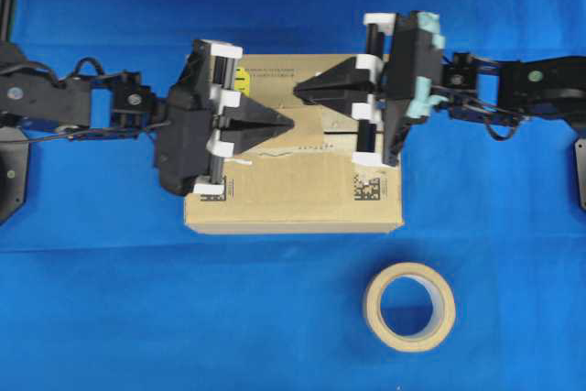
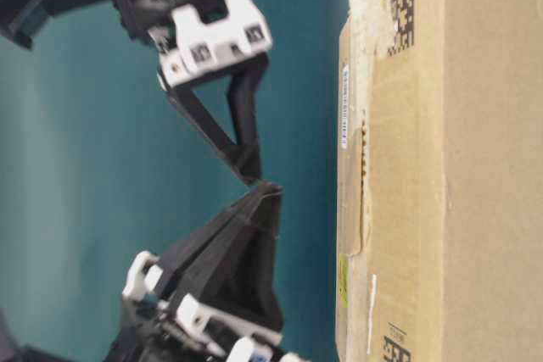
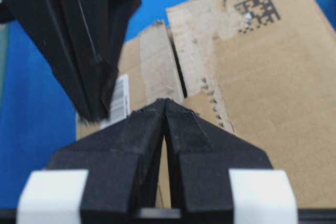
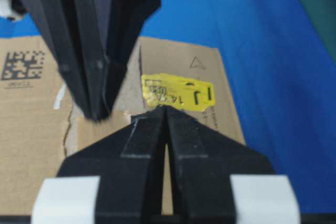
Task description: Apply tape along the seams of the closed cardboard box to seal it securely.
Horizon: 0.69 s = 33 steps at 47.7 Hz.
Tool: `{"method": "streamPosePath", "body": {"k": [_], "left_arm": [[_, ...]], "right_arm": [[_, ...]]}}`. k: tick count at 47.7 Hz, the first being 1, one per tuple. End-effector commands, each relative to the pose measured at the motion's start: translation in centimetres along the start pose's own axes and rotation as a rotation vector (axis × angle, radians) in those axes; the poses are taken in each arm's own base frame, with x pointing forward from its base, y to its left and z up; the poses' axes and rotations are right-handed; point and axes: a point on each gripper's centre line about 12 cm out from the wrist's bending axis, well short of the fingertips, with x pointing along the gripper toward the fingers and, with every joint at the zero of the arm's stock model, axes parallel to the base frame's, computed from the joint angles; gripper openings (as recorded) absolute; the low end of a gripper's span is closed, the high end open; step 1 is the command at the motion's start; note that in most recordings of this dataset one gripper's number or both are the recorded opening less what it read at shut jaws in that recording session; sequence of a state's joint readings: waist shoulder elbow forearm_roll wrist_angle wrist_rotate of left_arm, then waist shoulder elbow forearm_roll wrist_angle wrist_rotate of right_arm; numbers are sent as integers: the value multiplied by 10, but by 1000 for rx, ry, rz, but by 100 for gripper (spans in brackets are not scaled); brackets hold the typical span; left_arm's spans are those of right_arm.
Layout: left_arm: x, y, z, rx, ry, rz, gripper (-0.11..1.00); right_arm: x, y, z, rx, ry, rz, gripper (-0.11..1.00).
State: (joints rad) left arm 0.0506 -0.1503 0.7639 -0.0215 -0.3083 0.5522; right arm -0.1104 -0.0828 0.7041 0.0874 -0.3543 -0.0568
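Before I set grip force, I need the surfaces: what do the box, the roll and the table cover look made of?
The cardboard box: matte brown cardboard, with torn, fibrous paper edges along the seam. The tape roll: beige, dull, probably paper masking tape. The table cover: flat blue, faintly mottled, likely cloth or felt; I cannot tell which.

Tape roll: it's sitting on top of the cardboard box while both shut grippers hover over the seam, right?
Not quite. The overhead view shows the tape roll on the blue table, beside the cardboard box, not on it. The rest stands.
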Motion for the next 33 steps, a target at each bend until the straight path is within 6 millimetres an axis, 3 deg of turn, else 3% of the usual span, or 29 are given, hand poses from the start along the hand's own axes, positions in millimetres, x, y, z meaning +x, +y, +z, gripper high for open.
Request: {"method": "streamPosePath", "body": {"k": [1, 18, 33], "left_arm": [[4, 7, 10, -19, -31, 20, 0], [13, 2, -18, -180, 46, 8, 0], [15, -20, -54, -328, 153, -31, 0]], "right_arm": [[8, 1, 10, -2, -26, 1, -1], [28, 15, -25, 4, 76, 30, -1], [23, 21, -46, 18, 163, 40, -1]]}}
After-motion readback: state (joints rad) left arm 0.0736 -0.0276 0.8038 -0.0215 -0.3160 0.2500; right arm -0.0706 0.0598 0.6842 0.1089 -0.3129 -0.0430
